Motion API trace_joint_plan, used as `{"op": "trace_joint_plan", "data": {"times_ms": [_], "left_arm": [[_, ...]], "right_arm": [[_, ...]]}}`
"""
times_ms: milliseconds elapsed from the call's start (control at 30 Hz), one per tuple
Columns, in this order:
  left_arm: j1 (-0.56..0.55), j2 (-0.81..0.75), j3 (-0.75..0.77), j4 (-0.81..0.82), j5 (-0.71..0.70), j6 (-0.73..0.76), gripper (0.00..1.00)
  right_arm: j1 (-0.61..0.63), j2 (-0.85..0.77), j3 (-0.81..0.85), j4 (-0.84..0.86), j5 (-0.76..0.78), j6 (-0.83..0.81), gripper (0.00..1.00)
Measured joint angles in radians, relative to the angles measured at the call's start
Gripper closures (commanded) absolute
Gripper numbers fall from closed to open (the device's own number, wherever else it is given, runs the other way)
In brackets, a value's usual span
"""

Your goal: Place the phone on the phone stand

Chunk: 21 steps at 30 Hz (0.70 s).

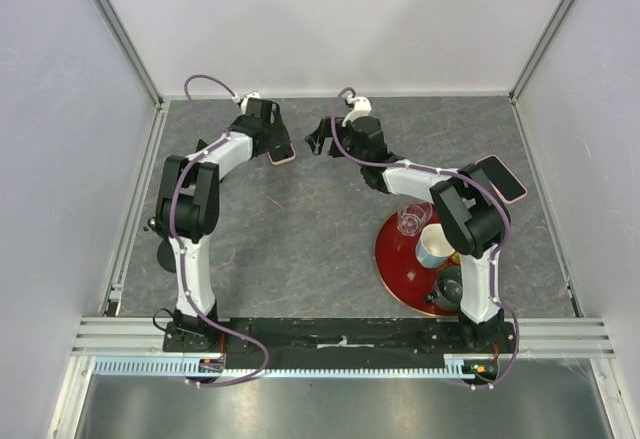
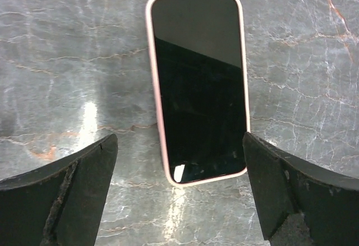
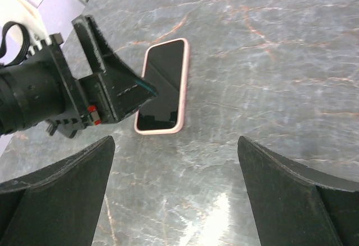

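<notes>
A phone in a pink case [image 2: 199, 89] lies flat and screen up on the grey table, at the far middle in the top view [image 1: 282, 155]. My left gripper [image 2: 179, 145] is open right above it, with its fingertips on either side of the phone's near end and not touching it. In the top view the left gripper [image 1: 271, 139] partly covers the phone. My right gripper [image 1: 318, 141] is open and empty just right of the phone. The right wrist view shows the phone [image 3: 162, 86] and the left gripper [image 3: 112, 89]. The black phone stand [image 1: 164, 256] sits at the left, partly hidden by the left arm.
A second pink-cased phone [image 1: 500, 177] lies at the right. A red round tray [image 1: 392, 259] near the right arm's base holds a clear glass [image 1: 410, 221], a white and blue cup [image 1: 434, 245] and a dark teapot [image 1: 447, 287]. White walls enclose the table.
</notes>
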Motion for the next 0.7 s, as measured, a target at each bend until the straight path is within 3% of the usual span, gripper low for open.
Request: {"op": "trace_joint_plan", "data": {"times_ms": [267,700], "left_arm": [[-0.063,0.128,0.213,-0.178,-0.025,0.040,0.00],[-0.084,0.145,0.233,-0.254,-0.079,0.058,0.00]], "right_arm": [[-0.067,-0.001,-0.077,0.060,-0.010,0.038,0.02],[-0.078,-0.001,-0.104,0.114,-0.036,0.072,0.02]]}}
